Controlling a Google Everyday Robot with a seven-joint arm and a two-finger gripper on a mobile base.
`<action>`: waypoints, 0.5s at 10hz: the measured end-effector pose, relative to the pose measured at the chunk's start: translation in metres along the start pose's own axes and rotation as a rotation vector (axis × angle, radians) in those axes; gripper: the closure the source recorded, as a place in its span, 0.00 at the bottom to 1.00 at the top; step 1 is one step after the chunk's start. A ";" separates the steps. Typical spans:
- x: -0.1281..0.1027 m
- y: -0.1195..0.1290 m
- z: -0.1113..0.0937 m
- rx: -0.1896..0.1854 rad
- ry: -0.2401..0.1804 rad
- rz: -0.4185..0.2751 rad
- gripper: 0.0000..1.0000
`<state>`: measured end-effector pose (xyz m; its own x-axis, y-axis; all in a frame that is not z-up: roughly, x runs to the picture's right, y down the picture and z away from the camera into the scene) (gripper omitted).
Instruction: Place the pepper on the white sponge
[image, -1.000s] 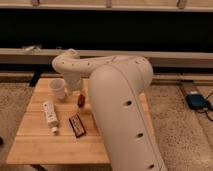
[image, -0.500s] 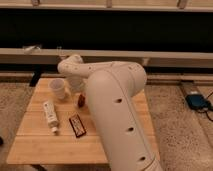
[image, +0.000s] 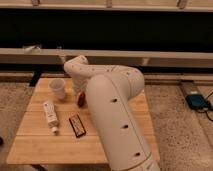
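Observation:
The small dark red pepper (image: 80, 99) shows at the middle of the wooden table (image: 35, 142), just left of my big white arm. My gripper (image: 79, 92) hangs down from the bent wrist right above the pepper and seems to touch it. Whether it holds the pepper I cannot tell. The white sponge is out of sight, perhaps behind the arm.
A translucent white cup (image: 57, 88) stands at the back left of the table. A white tube with a cap (image: 50, 115) lies in front of it. A flat dark packet (image: 76, 125) lies near the middle. My arm (image: 117, 120) covers the table's right half.
My wrist has swung a little to the right, and my upper arm to the left. The pepper has stayed at about the same spot on the table.

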<state>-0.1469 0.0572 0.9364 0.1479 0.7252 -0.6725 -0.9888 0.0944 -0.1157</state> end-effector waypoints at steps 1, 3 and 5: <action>-0.001 -0.001 0.002 0.002 0.002 -0.002 0.35; -0.001 0.002 0.006 0.006 0.007 -0.010 0.35; 0.001 0.006 0.009 0.016 0.013 -0.020 0.49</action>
<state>-0.1526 0.0646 0.9421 0.1678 0.7139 -0.6798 -0.9858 0.1200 -0.1174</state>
